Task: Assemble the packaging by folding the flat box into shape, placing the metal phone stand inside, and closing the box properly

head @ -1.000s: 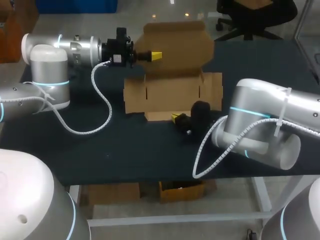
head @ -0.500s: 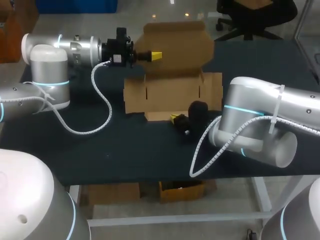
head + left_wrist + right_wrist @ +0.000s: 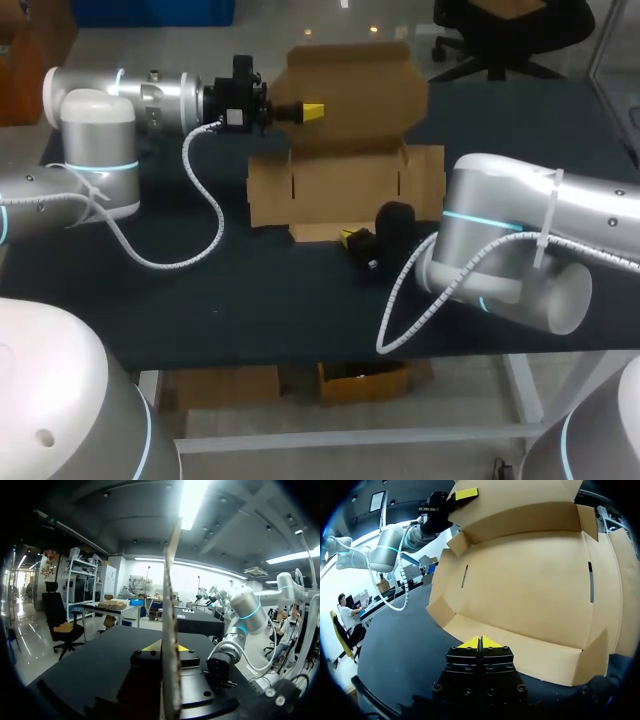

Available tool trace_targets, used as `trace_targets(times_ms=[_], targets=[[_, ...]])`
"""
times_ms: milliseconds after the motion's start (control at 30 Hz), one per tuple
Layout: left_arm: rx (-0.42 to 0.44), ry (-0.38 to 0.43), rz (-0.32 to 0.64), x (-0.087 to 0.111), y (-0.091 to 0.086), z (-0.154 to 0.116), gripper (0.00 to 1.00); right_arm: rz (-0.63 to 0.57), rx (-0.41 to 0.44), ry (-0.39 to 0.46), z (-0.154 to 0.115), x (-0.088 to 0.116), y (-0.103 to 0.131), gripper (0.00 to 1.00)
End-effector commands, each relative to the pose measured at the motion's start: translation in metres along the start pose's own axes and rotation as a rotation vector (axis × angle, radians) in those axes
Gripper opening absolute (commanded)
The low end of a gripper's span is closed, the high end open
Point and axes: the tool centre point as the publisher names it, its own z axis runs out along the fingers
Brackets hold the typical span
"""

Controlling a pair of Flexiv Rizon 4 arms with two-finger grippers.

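My left gripper point(image 3: 312, 110) pinches the open brown cardboard box point(image 3: 345, 185) by its upright far flap. My right gripper point(image 3: 480, 642), fingers pressed together, sits at its near wall.

Right gripper point(image 3: 480, 642) sits low, yellow tips pressed tight together, nothing between them. Dead ahead at twelve o'clock is the open cardboard box point(image 3: 525, 585), its near flap just off the tips on the dark table point(image 3: 395, 650). There are two thin slots in the big panel, one at eleven o'clock, one at one. The lid point(image 3: 520, 495) stands up on the far side. Farther out at eleven, the left gripper point(image 3: 463, 493) has a yellow tip on the lid's edge, and the left arm point(image 3: 387, 547) trails off toward ten.
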Motion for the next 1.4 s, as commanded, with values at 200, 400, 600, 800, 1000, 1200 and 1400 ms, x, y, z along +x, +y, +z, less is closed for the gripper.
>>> trace_targets(times_ms=[200, 400, 600, 800, 1000, 1200, 1400], targets=[[0.003, 0.004, 0.001, 0.0, 0.002, 0.0, 0.0, 0.0, -0.005, -0.008, 0.003, 0.001, -0.003, 0.0], [0.003, 0.004, 0.001, 0.0, 0.002, 0.0, 0.0, 0.0, -0.005, -0.008, 0.003, 0.001, -0.003, 0.0], [0.003, 0.004, 0.001, 0.0, 0.002, 0.0, 0.0, 0.0, -0.005, -0.008, 0.003, 0.001, -0.003, 0.0], [0.003, 0.004, 0.001, 0.0, 0.002, 0.0, 0.0, 0.0, -0.005, -0.008, 0.003, 0.001, -0.003, 0.0], [0.003, 0.01, 0.009, 0.007, 0.003, 0.0, 0.0, 0.0, -0.005, -0.008, 0.003, 0.001, -0.003, 0.0], [0.002, 0.008, 0.007, 0.015, 0.005, -0.002, 0.0, 0.0, -0.005, -0.008, 0.003, 0.001, -0.003, 0.0], [-0.01, 0.007, -0.002, 0.022, 0.007, -0.001, 0.0, 0.0, -0.005, -0.008, 0.003, 0.001, -0.003, 0.0]])
